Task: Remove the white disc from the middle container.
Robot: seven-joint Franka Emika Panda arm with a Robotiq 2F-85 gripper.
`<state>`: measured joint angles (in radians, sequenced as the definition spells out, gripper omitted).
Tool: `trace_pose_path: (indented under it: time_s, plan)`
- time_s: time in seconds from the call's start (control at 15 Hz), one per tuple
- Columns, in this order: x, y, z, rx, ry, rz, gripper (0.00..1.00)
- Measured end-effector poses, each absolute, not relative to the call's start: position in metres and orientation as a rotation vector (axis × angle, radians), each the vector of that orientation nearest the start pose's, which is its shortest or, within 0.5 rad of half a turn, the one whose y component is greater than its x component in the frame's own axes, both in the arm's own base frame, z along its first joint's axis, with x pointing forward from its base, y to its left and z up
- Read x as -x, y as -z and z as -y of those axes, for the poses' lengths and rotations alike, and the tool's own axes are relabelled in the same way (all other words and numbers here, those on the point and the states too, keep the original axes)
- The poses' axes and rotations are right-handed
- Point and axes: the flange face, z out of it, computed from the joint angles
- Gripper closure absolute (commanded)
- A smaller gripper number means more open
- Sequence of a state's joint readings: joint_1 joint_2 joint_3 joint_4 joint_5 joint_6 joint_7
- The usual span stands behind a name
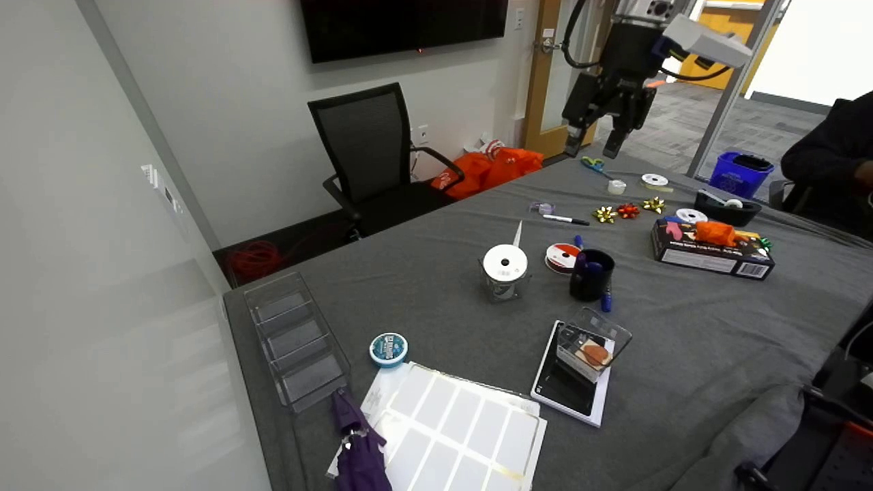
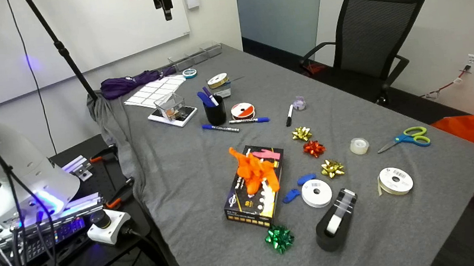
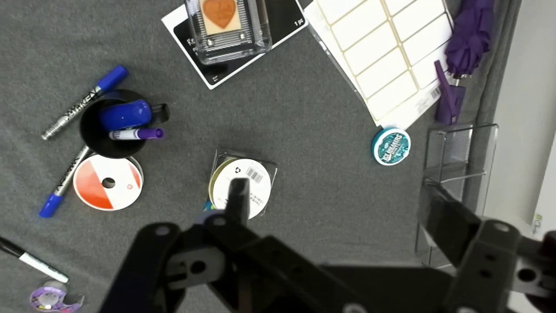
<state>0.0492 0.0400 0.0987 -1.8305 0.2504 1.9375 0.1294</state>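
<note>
You are holding the gripper (image 3: 336,191) spread wide, its fingers (image 3: 238,200) gripping nothing. Well below them, the white ribbon spool (image 3: 258,187) is resting at the mouth of the clear plastic container (image 1: 503,292). If you are dropping straight down, one finger is probably striking the spool, the gap lying to one side; pinching too low is risking lifting the container. An exterior view is showing the spool's centre hole (image 1: 505,262), which one finger is hiding in the wrist view.

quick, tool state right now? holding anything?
Tool: open, jaws wide apart, holding nothing; the white disc is out of its grip, below it.
</note>
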Motion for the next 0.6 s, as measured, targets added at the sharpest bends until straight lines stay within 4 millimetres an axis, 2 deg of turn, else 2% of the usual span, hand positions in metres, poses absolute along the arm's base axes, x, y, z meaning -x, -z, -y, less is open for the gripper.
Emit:
trace_pose_path:
  time_s: [0.33, 0.6]
  plan:
    - [-0.613, -0.469, -0.055, 2.918, 0.076, -0.003, 0.0]
    - [-0.646, -0.424, -0.019, 2.867, 0.055, 0.063, 0.0]
